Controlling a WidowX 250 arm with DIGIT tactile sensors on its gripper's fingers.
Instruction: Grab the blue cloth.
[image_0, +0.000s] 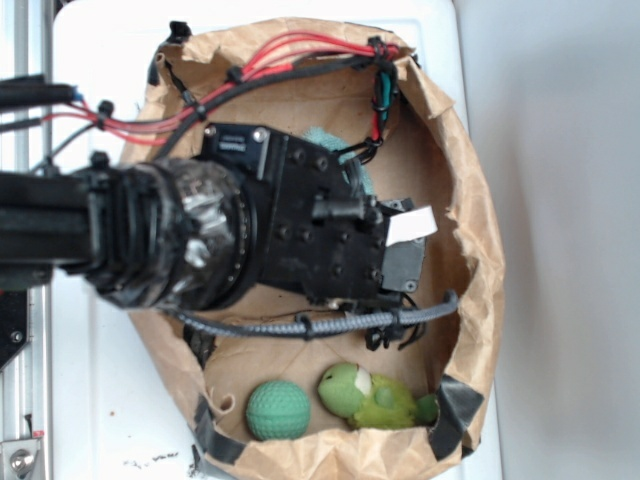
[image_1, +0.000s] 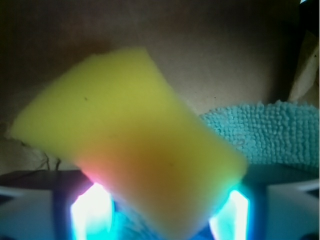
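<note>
Blue cloth (image_0: 325, 137) peeks out just past the top edge of the big black gripper (image_0: 400, 245) in the outside view. Most of the cloth is hidden under the arm. All of this sits inside a brown paper bin (image_0: 470, 200). A green ball (image_0: 277, 410) and a green toy (image_0: 375, 397) lie well off to the gripper's other side, away from the cloth.

From the wrist view, a yellow sponge (image_1: 130, 135) fills the middle, very close and blurry. It sits right between the two fingers (image_1: 30, 210). The blue cloth shows to the right, partly behind the sponge. I cannot tell if the fingers are squeezing the sponge or just resting around it.

To do this well, I think the gripper should slide toward the cloth — off the sponge — then go down and pinch a thick fold.
</note>
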